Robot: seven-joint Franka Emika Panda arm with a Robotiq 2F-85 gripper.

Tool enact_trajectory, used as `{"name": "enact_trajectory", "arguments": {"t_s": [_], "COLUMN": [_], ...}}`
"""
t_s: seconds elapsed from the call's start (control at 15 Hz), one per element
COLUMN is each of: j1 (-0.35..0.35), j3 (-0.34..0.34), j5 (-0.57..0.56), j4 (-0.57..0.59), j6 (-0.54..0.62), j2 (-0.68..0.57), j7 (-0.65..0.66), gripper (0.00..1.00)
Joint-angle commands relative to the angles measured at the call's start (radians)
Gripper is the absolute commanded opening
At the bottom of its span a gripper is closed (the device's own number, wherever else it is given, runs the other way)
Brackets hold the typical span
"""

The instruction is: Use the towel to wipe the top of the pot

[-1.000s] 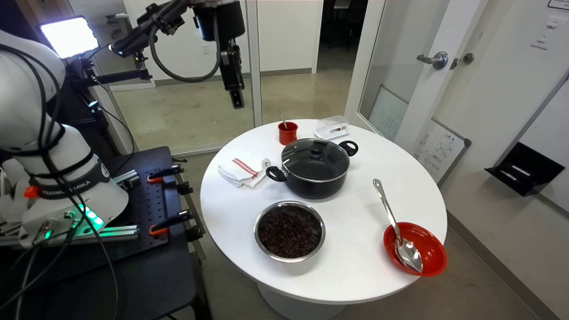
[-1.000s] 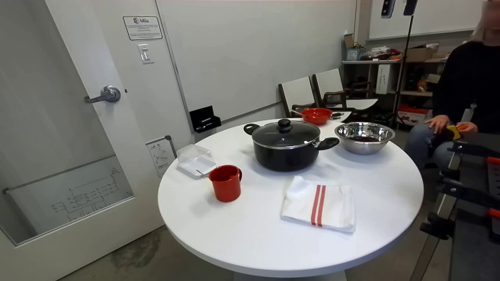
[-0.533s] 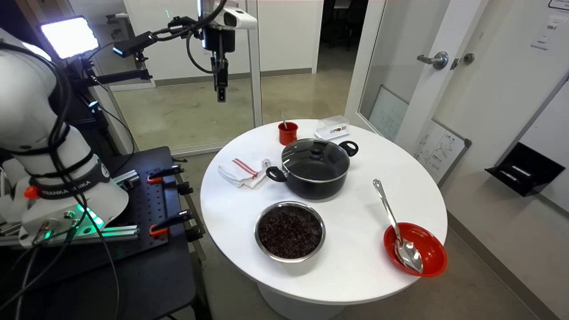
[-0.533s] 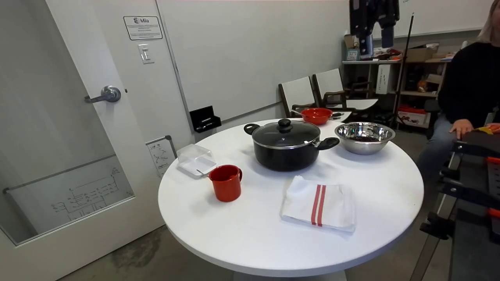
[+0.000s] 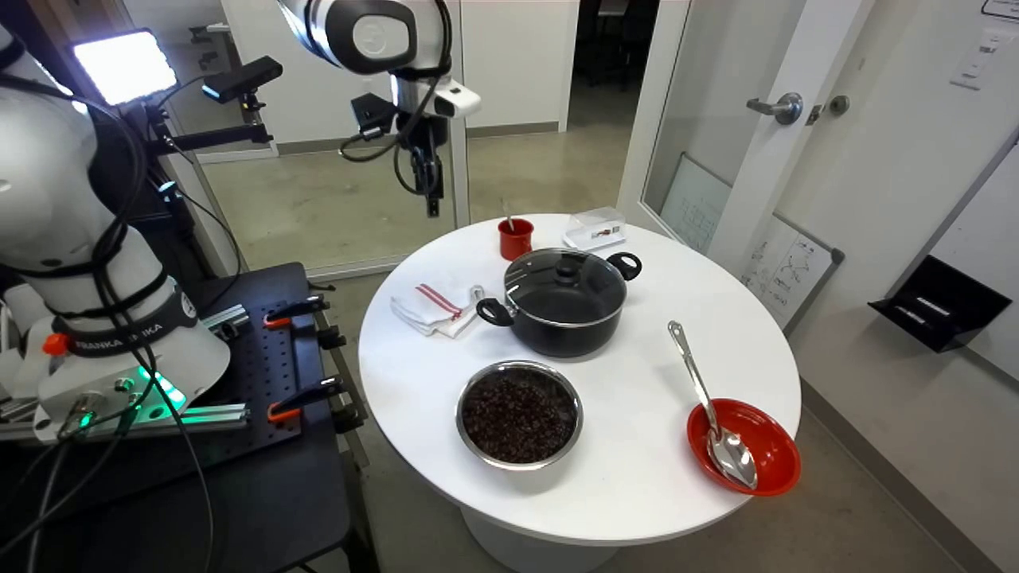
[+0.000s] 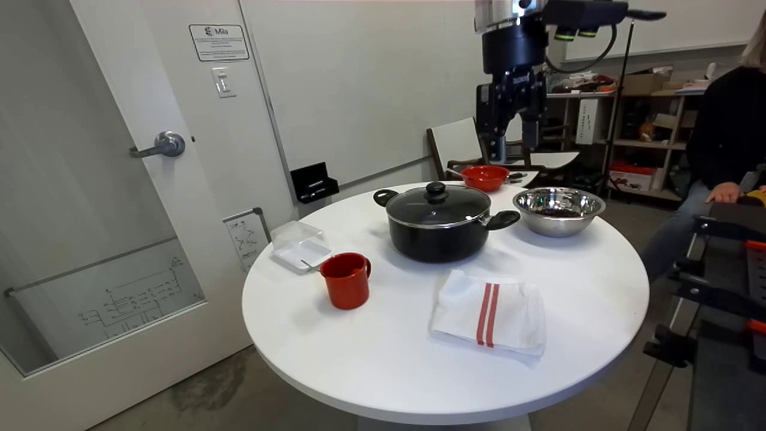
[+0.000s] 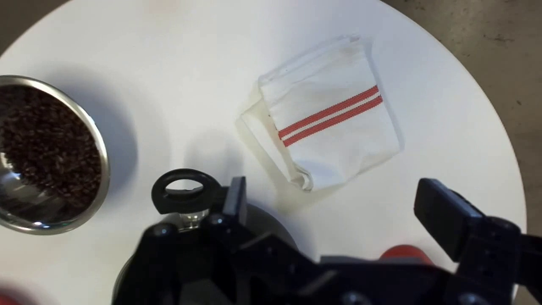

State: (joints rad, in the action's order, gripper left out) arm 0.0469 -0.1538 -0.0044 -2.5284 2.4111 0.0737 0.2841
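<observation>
Towel (image 5: pixel 427 309) folded beside the pot (image 5: pixel 565 306); jaws empty.
In an exterior view: towel near the pot's handle (image 5: pixel 495 313), probably staged within wiping reach; arm base (image 5: pixel 179 346) reads FRANKA EMIKA. In an exterior view: wall sign (image 6: pixel 219 42) beyond the pot reads "Mila". Wrist view: jaws spread wide, nothing gripped, presumably readied for the towel.

In an exterior view, the robot base (image 5: pixel 193 355) at left reads "FRANKA EMIKA"; in an exterior view, the far-left sign (image 6: pixel 219 43) reads "Mila" — smaller lines illegible.
</observation>
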Motion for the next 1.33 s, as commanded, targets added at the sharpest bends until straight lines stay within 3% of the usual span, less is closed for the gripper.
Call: {"name": "enact_trajectory", "arguments": {"t_s": [0.0,0.2,0.8,1.2,1.27], "j1": [0.016,0.037,0.061,0.101,0.118], "j3": [0.037,0.009,0.008,-0.058,-0.057], "j5": [0.118,0.163,0.127,0.465,0.460], "j4": [0.040,0.072,0.074,0.076,0.068], "j6": [0.118,0.152,0.137,0.134,0.150], "j2": [-0.130,-0.181,-0.183,-0.202,-0.206], "j7": [-0.128,-0.220,-0.199,-0.056,0.023], "gripper": [1.00,1.00,1.00,1.00,1.00]}}
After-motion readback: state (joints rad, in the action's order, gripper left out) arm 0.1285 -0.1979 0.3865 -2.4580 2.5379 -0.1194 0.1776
